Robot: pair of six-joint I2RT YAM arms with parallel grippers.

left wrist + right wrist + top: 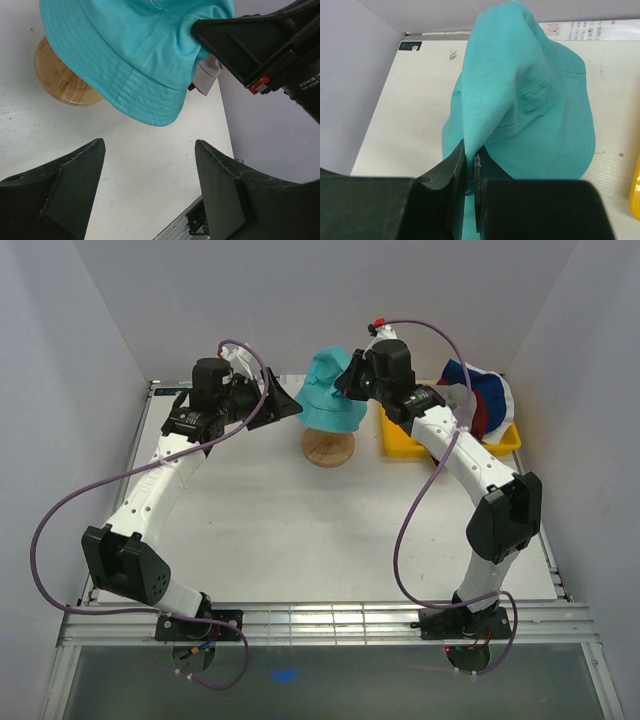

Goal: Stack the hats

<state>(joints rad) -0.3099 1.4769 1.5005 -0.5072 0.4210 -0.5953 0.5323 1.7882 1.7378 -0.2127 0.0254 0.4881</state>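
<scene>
One hat on the stand, pinched at the crown

- One teal fabric bucket hat (330, 400) sits draped over the wooden mushroom-shaped stand (328, 447) at the far middle of the white table (300, 530). The brim hangs lower on the near side and only the stand's base shows beneath it.
- Your right gripper (471, 165) has its fingers pressed together on a raised fold of the crown. In the right wrist view the cloth is pulled up into a ridge that runs straight into the jaws, so you look to be tugging or seating the hat by its top, not its brim.
- Your left gripper (149, 145) hangs spread wide just left of the hat. It touches nothing and faces the brim, probably placed to steady or smooth that side.
- A bundle of navy, white and dark red hats (480, 400) lies at the right, in and over the yellow plastic tray (400, 448), beside the stand.
- My read: the stack is at its first layer and the tray hats are not yet moved.
- Watch the pinch, since lifting could drag the soft hat off the stand or tip it
</scene>
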